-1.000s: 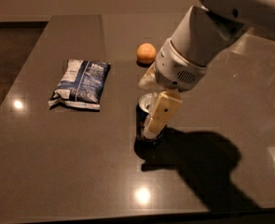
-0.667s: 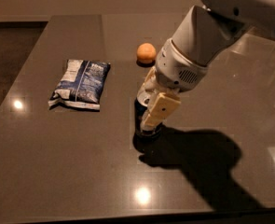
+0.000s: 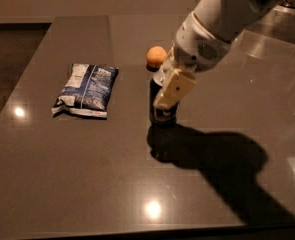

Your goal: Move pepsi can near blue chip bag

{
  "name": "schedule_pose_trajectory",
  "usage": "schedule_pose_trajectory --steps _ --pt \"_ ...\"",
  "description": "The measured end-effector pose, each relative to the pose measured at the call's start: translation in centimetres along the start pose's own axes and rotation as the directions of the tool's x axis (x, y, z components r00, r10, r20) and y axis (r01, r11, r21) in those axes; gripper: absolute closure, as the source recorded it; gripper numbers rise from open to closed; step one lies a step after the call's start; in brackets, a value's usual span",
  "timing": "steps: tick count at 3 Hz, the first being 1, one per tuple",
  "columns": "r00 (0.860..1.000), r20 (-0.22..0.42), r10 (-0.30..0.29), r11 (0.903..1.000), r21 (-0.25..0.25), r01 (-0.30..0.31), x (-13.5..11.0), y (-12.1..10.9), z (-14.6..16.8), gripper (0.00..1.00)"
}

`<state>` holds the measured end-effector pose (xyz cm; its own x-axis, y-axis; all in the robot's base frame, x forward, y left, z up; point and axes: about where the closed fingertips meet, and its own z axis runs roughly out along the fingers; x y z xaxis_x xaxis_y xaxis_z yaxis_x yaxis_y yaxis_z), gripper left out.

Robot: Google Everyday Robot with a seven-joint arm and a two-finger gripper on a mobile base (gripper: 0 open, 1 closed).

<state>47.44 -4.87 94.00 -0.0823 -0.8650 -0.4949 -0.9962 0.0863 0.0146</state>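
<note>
The pepsi can [image 3: 163, 113] is a dark can standing upright near the middle of the dark table [image 3: 87, 184]. My gripper [image 3: 160, 100] reaches down from the upper right and is shut on the can. One cream finger [image 3: 175, 87] lies across the can's front; the other is hidden behind it. The can's base looks a little above the table, over its own shadow. The blue chip bag [image 3: 87, 89] lies flat to the left, about one bag's width from the can.
A round orange fruit [image 3: 156, 56] sits just behind the can and gripper. The arm's large shadow falls on the table to the right front. The table's left edge and the floor lie beyond the bag.
The gripper and the can in it have risen a little and shifted slightly away from the front edge. The bag and the orange have not moved.
</note>
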Motion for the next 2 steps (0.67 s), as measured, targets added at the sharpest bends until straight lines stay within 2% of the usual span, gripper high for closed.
schedule_pose_trajectory --steps 1,2 --pt "0.992 0.016 0.122 0.9874 0.099 -0.123 -0.9 -6.0 -1.8 1.0" --pt "0.985 0.023 0.17 0.9745 0.145 -0.171 -1.1 -9.7 -1.7 1.0"
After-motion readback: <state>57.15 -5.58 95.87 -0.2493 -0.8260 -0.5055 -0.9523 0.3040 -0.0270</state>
